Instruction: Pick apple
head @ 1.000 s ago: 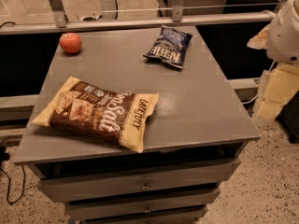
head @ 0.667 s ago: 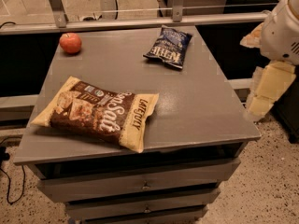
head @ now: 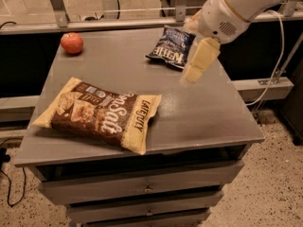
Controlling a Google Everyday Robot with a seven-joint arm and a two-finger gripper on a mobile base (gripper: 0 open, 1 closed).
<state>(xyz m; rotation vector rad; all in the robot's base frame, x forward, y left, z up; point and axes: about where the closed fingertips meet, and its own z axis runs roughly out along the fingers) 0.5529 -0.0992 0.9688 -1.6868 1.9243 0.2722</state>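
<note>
Since the frame a second back, the arm [head: 236, 6] had swung in from beyond the right edge of the counter [head: 208, 122] and now reached over its far right part; the apple and both bags lay where they had been. The end effector [head: 199, 63] hung above the grey top, just right of the blue chip bag [head: 169, 46], its cream-coloured part angled down and to the left from the white rounded housing. From my view it overlapped the bag's right edge, though I could not say whether the two touched. The end effector was fully open. It had hold of none of the things on the counter.

The apple [head: 72, 43] sat at the far left corner of the counter — small, red-orange, on its own and well apart from the end effector, with the blue bag between them. The large brown chip bag [head: 97, 113] lay flat on the near left part, slanted, with its yellow-trimmed ends pointing left and right. It was apart from the apple and from the blue bag.

Under the counter top I could see drawer fronts [head: 147, 188], stacked one above the other. A pale cable [head: 280, 56] ran down the right side behind the arm — and a dark one [head: 6, 183] trailed over the speckled floor at the near left.
</note>
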